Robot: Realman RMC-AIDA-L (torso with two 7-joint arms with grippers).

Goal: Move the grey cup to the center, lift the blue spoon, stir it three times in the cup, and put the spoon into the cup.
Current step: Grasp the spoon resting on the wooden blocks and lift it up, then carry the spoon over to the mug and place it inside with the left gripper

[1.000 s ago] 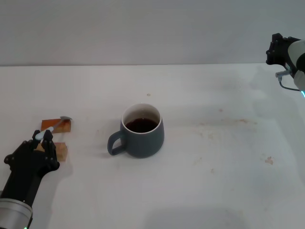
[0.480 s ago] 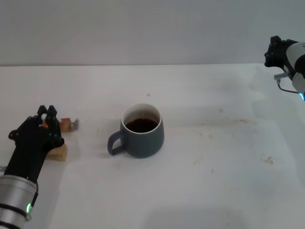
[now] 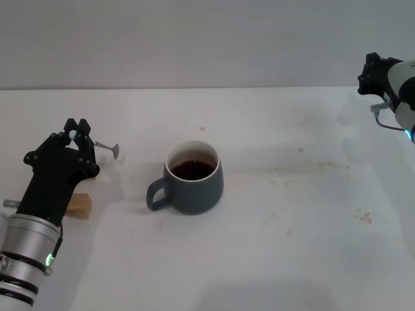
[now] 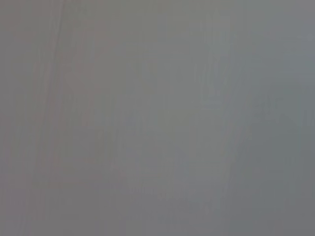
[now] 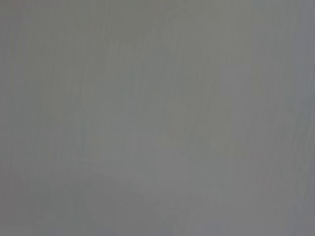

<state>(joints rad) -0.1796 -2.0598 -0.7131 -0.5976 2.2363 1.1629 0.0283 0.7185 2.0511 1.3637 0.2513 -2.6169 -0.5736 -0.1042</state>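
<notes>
My left end effector [image 3: 77, 127] is clenched on the spoon [image 3: 97, 143], raised off the desk [image 3: 285, 220] at the left side of the head view. The two black fingertips [image 3: 69, 124] pinch close together, with a spot of pale blue handle showing between them. Only that spot of the handle is visible; the rest is hidden in my grip.

From the fingertips the spoon's thin grey neck runs out to the right and a little down, ending in the small metal bowl. Long axis: close to level, tilted slightly bowl-down, pointing toward the cup [image 3: 189, 177]. The bowl hangs in the air, clear of the desk and apart from the cup.

The cup stands upright on the desk to the right of my left end effector and nearer the robot than the spoon's bowl. Its handle faces left, toward my left arm. Dark brown liquid inside, white inner wall showing above it.

A small tan block [image 3: 80, 204] lies on the desk just below my left end effector, beside the wrist.

My right end effector [image 3: 375, 72] is held up at the far right, well apart from the cup; I cannot tell its opening.

Both wrist views show only flat grey.
</notes>
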